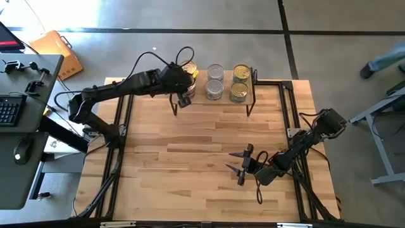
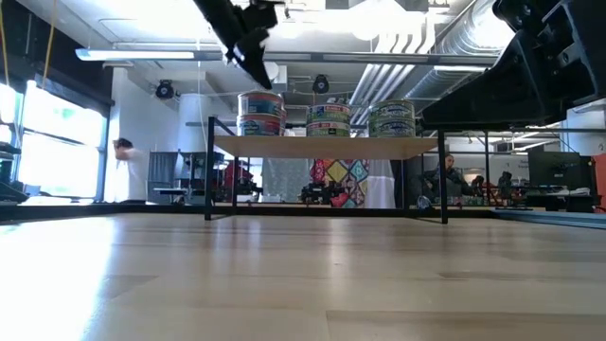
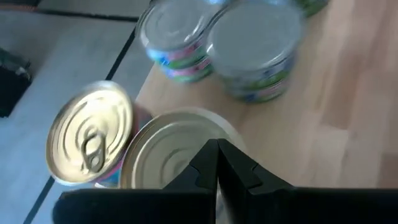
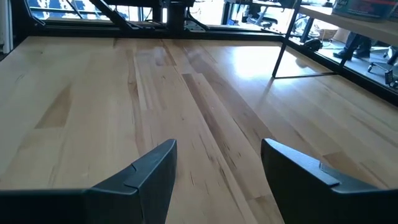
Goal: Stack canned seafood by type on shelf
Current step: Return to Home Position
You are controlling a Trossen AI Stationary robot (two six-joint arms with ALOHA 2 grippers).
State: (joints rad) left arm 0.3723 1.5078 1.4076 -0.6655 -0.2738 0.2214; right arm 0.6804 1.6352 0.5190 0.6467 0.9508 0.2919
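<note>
the left claw [image 1: 183,96] hangs just above the end of the shelf [image 2: 331,147] nearest its own arm. its fingers are pressed together with nothing between them, and the left wrist view shows only a thin seam where they meet. directly beneath its tips sit the gold-lidded tins [image 3: 93,134], two lids close side by side, one with its pull tab plain to see. the silver-lidded tins [image 3: 258,34] stand farther ahead of the claw on the same shelf top, also as a close pair. in the low view three stacks stand upright in a row on the shelf, each more than one tin high. the claw sits above the end stack [image 2: 262,114] with hardly any gap between them. the tins are round and upright, so no long axis matters. what matters, as i judge it, is that this stack lies straight below the claw, so the safe way out is up and then back toward the arm's own base, not sideways along the row. the left arm reaches from its side of the table [image 4: 93,93] across to the shelf, elbow bent. the right claw [image 1: 243,163] rests well apart from the shelf over bare table, fingers spread wide and holding nothing, far from every tin. the stacking itself looks done.
</note>
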